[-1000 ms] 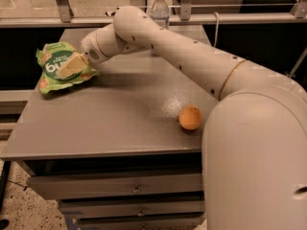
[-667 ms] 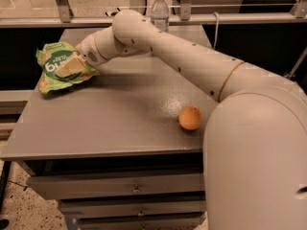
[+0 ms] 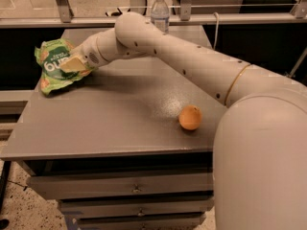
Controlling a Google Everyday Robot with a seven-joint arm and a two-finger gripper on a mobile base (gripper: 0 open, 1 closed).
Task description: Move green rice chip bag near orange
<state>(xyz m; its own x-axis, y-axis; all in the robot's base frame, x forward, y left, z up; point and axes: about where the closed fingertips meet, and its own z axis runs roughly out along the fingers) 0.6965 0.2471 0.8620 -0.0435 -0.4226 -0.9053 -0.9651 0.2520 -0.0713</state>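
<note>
The green rice chip bag (image 3: 53, 66) lies crumpled at the far left edge of the grey table (image 3: 115, 123). It is light green with white lettering and tan chip pictures. My gripper (image 3: 73, 64) is at the end of the long white arm and sits on the bag's right half, covering part of it. The orange (image 3: 190, 117) rests on the table to the right, near the front edge, well apart from the bag and close to the arm's big shoulder.
A clear water bottle (image 3: 160, 11) stands at the table's back edge behind the arm. A metal rail (image 3: 201, 18) runs along the back. Drawers (image 3: 136, 188) are under the tabletop. My white arm (image 3: 192, 61) spans the table's right side.
My gripper has barely moved. The bag and the orange have stayed where they were.
</note>
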